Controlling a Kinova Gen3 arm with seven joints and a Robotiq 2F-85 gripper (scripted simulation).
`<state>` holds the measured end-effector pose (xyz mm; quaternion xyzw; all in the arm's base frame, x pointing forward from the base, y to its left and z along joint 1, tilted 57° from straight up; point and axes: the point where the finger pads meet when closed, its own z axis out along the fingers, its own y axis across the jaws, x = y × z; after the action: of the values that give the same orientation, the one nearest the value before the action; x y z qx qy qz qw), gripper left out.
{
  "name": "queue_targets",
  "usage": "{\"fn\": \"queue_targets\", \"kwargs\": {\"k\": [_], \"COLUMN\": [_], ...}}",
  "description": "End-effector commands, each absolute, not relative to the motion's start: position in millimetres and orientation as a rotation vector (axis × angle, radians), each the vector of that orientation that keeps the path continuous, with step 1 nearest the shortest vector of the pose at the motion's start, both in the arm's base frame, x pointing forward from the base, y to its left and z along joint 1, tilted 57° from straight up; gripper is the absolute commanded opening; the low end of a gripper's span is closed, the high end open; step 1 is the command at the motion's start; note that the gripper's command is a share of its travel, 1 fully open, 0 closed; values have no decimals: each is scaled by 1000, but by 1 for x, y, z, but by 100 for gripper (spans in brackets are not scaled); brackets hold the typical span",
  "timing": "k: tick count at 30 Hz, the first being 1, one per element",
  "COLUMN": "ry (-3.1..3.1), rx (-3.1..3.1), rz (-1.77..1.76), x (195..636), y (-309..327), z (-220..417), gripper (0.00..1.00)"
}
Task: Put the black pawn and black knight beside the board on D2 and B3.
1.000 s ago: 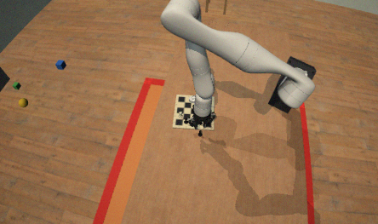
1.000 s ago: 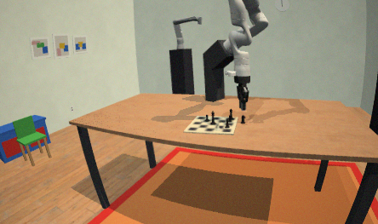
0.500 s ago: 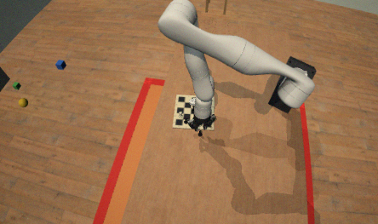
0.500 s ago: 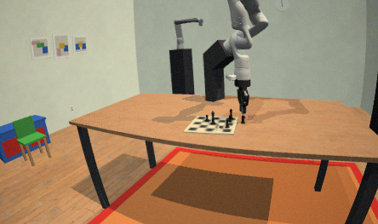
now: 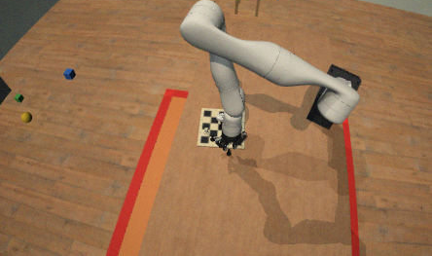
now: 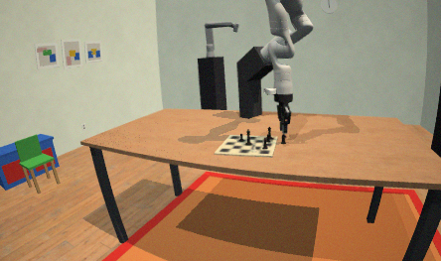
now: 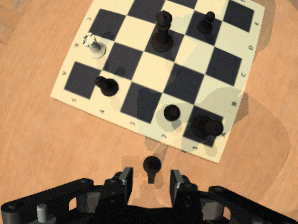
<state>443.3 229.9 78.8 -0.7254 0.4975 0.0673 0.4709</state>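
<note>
Now, operator, your readout:
Pincer: your black two-fingered pincer [image 7: 152, 189] hangs part-spread over the wooden desk [image 6: 348, 154], pinching nothing.
Pawn: the small black pawn [image 7: 152, 167] stands upright on D2 of the cream-and-black chequered board [image 7: 80, 44].
Knight: it stands on the desk, just off the near edge of the board, below the fingers.
</note>
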Motion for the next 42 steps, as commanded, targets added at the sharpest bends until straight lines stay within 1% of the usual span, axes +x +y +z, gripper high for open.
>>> {"fn": "queue_targets", "kwargs": {"k": [1, 42], "ry": [1219, 1219], "rx": [-1777, -1777], "rz": [164, 164], "x": [443, 447], "y": [229, 237], "z": [79, 73], "gripper": [37, 37]}}
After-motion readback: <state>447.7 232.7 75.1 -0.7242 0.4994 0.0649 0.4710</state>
